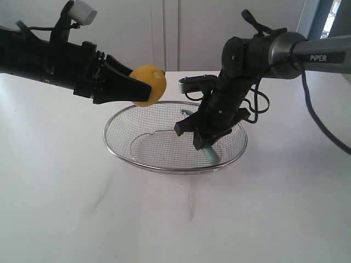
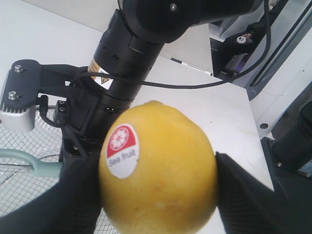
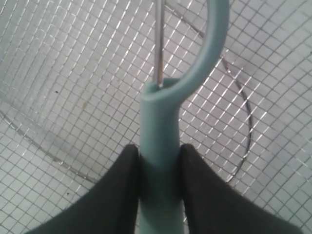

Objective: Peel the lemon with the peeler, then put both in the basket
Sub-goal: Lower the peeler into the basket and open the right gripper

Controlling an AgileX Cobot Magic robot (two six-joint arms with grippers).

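White tabletop [image 1: 175, 219]: it fills the foreground of the exterior view, and the basket stands on it at the middle.

Wide oval basket of silver wire mesh [image 1: 159, 148]: it sits upright, with its oval base ring visible through the mesh. The mesh also fills the right wrist view [image 3: 73, 73] and shows at the edge of the left wrist view [image 2: 24, 146].

Right gripper [image 1: 205, 143]: it is lowered into the right-hand part of the basket. Its two black fingers [image 3: 122, 195] are clamped against the peeler's handle [image 3: 158, 153].

Slim peeler with a pale teal plastic handle [image 3: 158, 146]: it is held between those fingers over the mesh. Its looped head and thin metal blade point toward the base ring. A teal end [image 1: 212, 155] sticks out below the fingers, and whether it touches the mesh cannot be told. The handle also shows in the left wrist view [image 2: 24, 161].

Left gripper [image 1: 143, 86]: it is raised above the basket's far left rim and reaches in from the left. Its black fingers press both sides of the lemon [image 2: 158, 195].

Small round bright-yellow lemon [image 1: 151, 82]: it is held in the air, clear of the basket. Close up [image 2: 165, 170], its rind looks whole.

Round white and red sticker [image 2: 122, 151]: it sits on the lemon and reads "Sea fruit".

Pale wall panels [image 1: 170, 33]: they stand behind the table.
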